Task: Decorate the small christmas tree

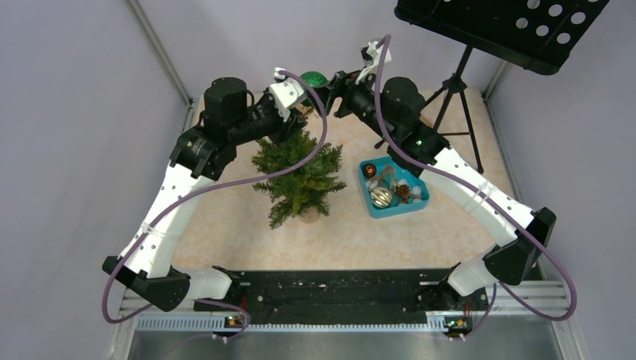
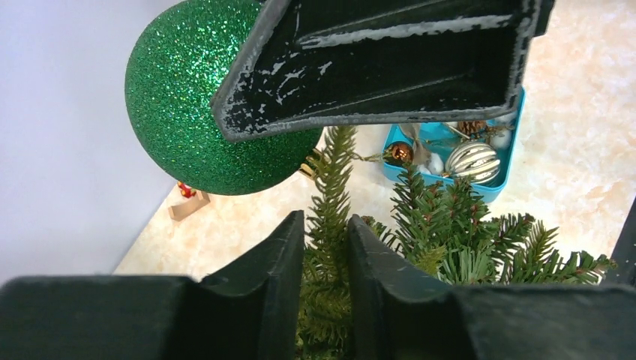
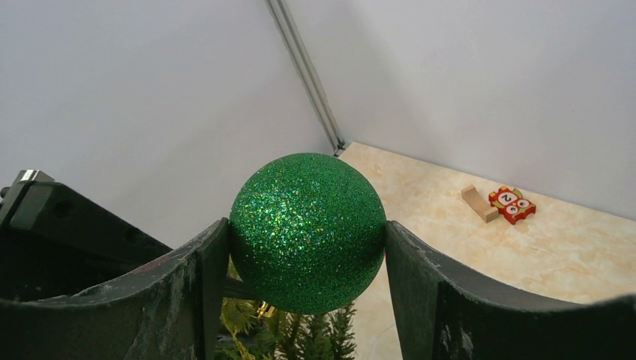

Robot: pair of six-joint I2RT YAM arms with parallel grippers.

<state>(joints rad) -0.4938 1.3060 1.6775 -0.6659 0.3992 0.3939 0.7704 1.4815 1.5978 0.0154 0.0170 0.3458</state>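
The small christmas tree (image 1: 300, 176) stands mid-table, its branches bare. My right gripper (image 1: 324, 84) hangs just above the tree's tip, shut on a green glitter ball (image 3: 307, 225). Both fingers press the ball's sides, and its gold cap points down. In the left wrist view the ball (image 2: 180, 97) sits at upper left beside a right finger (image 2: 375, 67). My left gripper (image 2: 326, 219) reaches in from the left at the treetop. Its jaws stand close on either side of the top sprig (image 2: 331, 172), needles brushing both. Whether they pinch it is unclear.
A teal tray (image 1: 373, 206) with several ornaments, among them a silver ribbed ball (image 2: 472, 161), lies right of the tree. A black music stand (image 1: 454, 86) rises at the back right. A wooden block with a red toy (image 3: 510, 204) lies near the back wall. Grey walls enclose the table.
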